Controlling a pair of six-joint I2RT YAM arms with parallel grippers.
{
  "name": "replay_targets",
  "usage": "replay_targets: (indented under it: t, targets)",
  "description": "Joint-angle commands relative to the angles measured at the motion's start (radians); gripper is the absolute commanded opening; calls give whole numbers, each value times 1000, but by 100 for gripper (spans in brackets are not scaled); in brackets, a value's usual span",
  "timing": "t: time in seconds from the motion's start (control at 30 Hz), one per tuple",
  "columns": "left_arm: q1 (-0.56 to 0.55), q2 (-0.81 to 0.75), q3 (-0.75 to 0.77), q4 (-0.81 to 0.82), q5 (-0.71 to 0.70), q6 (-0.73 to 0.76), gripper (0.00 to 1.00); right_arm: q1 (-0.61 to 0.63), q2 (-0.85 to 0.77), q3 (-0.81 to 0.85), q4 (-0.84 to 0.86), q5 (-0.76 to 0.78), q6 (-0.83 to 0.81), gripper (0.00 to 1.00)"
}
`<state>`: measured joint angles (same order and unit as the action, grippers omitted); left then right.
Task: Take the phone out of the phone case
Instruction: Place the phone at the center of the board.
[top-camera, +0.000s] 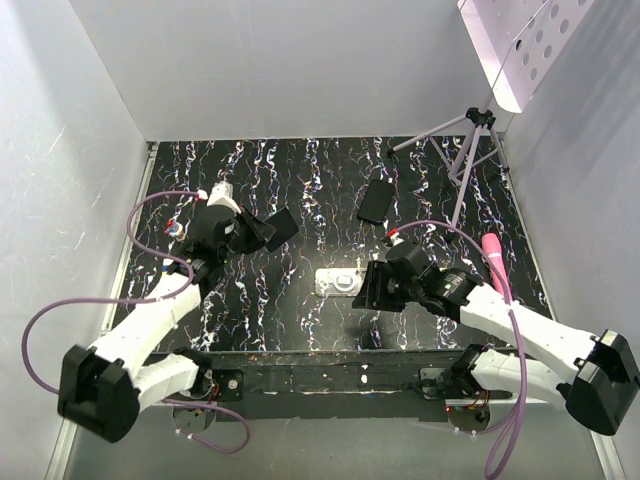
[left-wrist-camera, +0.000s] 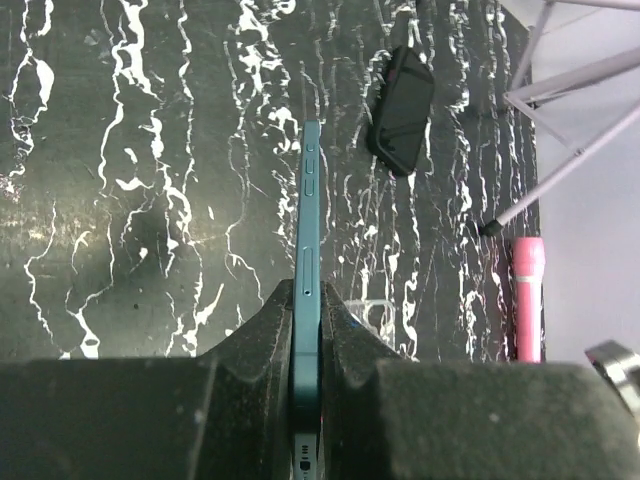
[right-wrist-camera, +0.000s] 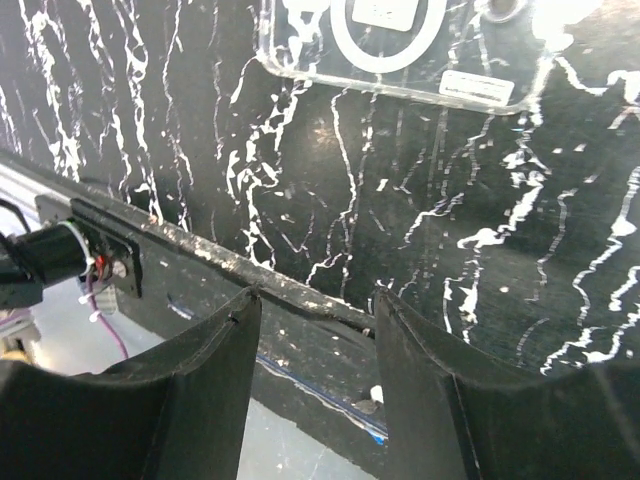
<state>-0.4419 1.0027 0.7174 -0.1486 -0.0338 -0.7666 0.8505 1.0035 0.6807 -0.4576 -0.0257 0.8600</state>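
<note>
My left gripper is shut on the phone, a dark slab held with its broad face tilted up above the left half of the table. In the left wrist view the phone's teal edge with side buttons runs straight out from between the gripper's pads. The phone case, a clear shell with a white ring, lies flat and empty on the table near the front middle, also visible from the right wrist. My right gripper hovers just right of it, open, nothing between its fingers.
A black phone-sized slab lies at the back middle. A pink cylinder lies at the right. A tripod stands at the back right. The table's front rail runs under the right gripper.
</note>
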Motion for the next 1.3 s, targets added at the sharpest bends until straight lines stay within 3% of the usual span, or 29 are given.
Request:
replay_targets:
  t: [0.0,0.1,0.13,0.2,0.27,0.43,0.57,0.77,1.07,1.13,1.27]
  targets:
    - [144,143,48,176,217,-51,0,1,49,37,96,-115,-18,56]
    - [323,281,-51,552,431,-282,0,16,70,56,96,-117,-19,56]
    - [372,330,-112,704,445,-407,0,21,70,54,103,-115,-18,56]
    - [439,457,-177,979,430,-511,0,27,69,48,118,-117,-9,56]
    - [491,567,-210,1136,397,-609,0,30,67,42,141,-125,4,56]
    - [511,752,-226,1386,328,-672,0,48,84,46,158,-132,13,56]
    - [511,763,-197,1270,282,-613,0,61,124,57,191,-135,20,56]
    - [513,803,-181,1112,244,-669,0,107,233,118,235,-148,34,54]
    - [502,723,-124,828,196,-562,6,194,398,233,263,-128,68,52]
    - [502,722,-121,802,209,-569,13,212,446,269,266,-123,74,49]
    - [496,674,-116,683,209,-571,44,243,556,377,206,-108,60,46]
